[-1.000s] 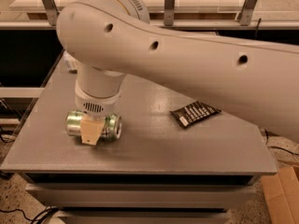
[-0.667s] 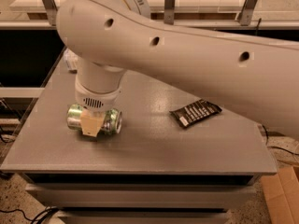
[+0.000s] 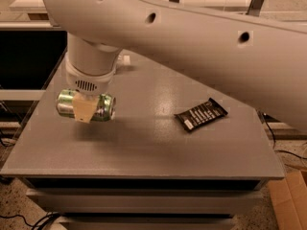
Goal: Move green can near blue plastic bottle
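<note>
Spanning the view from the upper right, the big pale-grey robot arm (image 3: 206, 42) dropped its thick round wrist over the left end of the flat grey counter (image 3: 158, 147). A brown cardboard box (image 3: 288, 200) stood on the floor off the counter's right front corner.

Under the wrist, the claw (image 3: 85, 109) was clenched on the green can (image 3: 103, 107), a shiny light-green metal drink can with dark markings. The can lay on its side, crosswise in the grip, with one tan finger (image 3: 84, 113) wrapped over its front. A soft shadow on the counter below it suggested that the can hung just clear of the surface, near the left edge.

Well apart to the right, a flat black snack wrapper (image 3: 200, 114) with white lettering lay on the counter, not part of this job. Just behind the wrist a small white piece (image 3: 125, 60) peeked out. It may have belonged to the blue plastic bottle, but the arm hid too much to tell, and the bottle itself was nowhere plainly visible.

As for progress, the grasp looked done and the can appeared to be off the counter, so the picking half seemed finished. What was left was the carry toward the bottle, wherever it stood behind the arm, then setting the can down beside it and letting go.
</note>
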Controlling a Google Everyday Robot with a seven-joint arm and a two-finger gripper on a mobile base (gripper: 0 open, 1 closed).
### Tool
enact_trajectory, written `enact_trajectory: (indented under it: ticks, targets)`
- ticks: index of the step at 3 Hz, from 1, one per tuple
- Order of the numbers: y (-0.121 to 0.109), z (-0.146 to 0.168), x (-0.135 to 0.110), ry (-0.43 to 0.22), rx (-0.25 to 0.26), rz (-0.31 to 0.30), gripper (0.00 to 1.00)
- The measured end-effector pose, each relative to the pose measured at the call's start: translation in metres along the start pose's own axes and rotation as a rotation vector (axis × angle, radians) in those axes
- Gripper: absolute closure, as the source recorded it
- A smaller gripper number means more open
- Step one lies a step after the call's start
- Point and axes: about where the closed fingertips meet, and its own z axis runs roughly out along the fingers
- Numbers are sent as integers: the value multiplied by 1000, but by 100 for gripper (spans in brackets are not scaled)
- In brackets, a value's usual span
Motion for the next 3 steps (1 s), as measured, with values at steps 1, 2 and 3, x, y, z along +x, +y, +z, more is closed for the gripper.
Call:
enact_trajectory:
  ticks: [1,2,3]
  targets:
    - [0,0,0,0,0,0,100]
    - [-19,-6,8,20,54,15,100]
    - [-47,-7,9,49,99,-5,100]
